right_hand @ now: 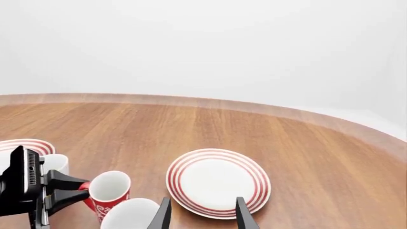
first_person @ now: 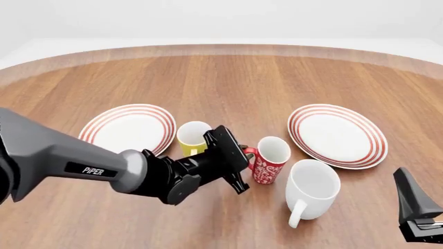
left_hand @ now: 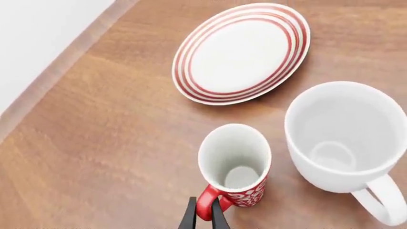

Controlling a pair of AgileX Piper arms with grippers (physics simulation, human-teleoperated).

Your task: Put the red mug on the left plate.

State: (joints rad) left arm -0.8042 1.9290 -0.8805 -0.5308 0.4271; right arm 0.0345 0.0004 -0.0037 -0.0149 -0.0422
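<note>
Red ceramic floral mug (left_hand: 237,167), wrist view: left fingers (left_hand: 189,215) pinch its handle, for lifting. Front view: mug upright on wood surface (first_person: 229,78), right of ringed left plate (first_person: 128,127). Right fingers (right_hand: 244,213) wide, idle.

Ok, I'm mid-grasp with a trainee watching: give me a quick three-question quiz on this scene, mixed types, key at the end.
1. True or false: the left gripper is shut on the handle of the red mug.
2. Which mug stands nearest the left plate? A) white mug B) yellow mug C) red mug
3. Fill in: the right gripper looks toward the ____ plate, its fingers apart and holding nothing.

Key: 1 true; 2 B; 3 right
</note>
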